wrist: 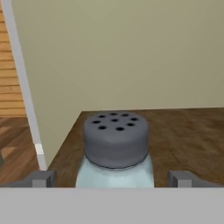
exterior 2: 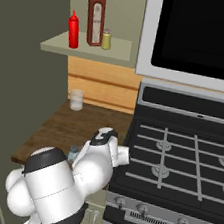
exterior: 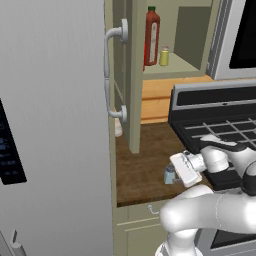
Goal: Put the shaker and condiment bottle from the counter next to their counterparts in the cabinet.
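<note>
Two of the task's things are split between levels: the condiment bottle (exterior 2: pixel 73 30) already stands on the cabinet (exterior: pixel 134 75) shelf, near the tall dark red bottle (exterior 2: pixel 96 17) and small yellow shaker (exterior 2: pixel 106 39), while the shaker (wrist: pixel 115 153) is down on the counter (exterior: pixel 142 160), near its front edge beside the stove (exterior 2: pixel 179 153). Largest of all is the grey fridge (exterior: pixel 52 125), smooth and flat-faced; the open beige-olive cabinet door with its curved handle hangs just beside it. The counter is dark wood grain under a paler plank backsplash, and a small pale cup (exterior 2: pixel 76 99) sits at its back edge. The tool (wrist: pixel 113 180) reaches in level with its fingers spread, one on each side of the shaker's body and neither visibly pressing on it. I judge the shaker light and stiff, its translucent blue-grey wall smooth and probably a little slippery, so a squeeze low on the straight body, beneath the narrower dark cap with its ring of holes, should hold best.
</note>
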### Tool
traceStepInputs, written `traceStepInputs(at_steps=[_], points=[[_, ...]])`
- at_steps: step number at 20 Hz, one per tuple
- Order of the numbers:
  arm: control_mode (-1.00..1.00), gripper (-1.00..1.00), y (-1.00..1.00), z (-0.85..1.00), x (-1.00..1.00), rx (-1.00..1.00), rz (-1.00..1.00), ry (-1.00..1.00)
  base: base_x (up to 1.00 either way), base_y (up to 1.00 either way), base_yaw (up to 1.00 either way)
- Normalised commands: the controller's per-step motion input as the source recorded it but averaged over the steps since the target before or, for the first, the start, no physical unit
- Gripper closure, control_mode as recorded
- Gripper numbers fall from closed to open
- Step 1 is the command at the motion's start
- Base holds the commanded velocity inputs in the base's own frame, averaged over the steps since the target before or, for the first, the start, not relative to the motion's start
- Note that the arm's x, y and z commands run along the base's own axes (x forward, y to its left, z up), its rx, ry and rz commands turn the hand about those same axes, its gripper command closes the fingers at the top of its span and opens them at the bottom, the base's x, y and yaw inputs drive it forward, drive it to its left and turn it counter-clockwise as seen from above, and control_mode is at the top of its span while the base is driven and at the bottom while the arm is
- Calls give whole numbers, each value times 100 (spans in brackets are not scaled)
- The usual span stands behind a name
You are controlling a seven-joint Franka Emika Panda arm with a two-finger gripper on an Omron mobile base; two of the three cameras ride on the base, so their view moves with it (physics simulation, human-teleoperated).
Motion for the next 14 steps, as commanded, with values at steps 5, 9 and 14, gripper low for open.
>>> traceStepInputs(at_steps=[5, 9, 14], points=[[-100, -100, 10, 0, 0, 0, -3, 1, 0, 0, 0], [-100, 100, 9, -3, 0, 0, -2, 1, 0, 0, 0], [-100, 100, 4, -14, 0, 1, 1, 4, 0, 0, 0]])
